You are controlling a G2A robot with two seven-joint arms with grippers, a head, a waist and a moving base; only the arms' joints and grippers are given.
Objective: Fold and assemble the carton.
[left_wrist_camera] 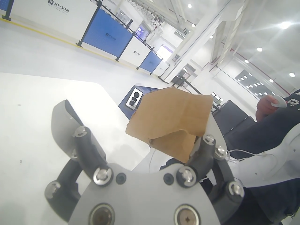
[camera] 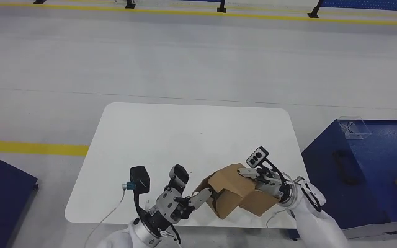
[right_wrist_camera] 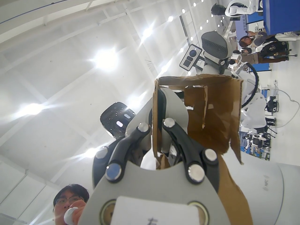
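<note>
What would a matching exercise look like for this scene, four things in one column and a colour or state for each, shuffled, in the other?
Things:
1. carton
2. left gripper
3. right gripper
4. table

Colour or state:
A. white, with rounded corners
B. open, fingers spread wide
C. brown, between the two grippers
D. shut on a cardboard wall

Pairs: 1-C, 2-B, 3-D, 4-A
</note>
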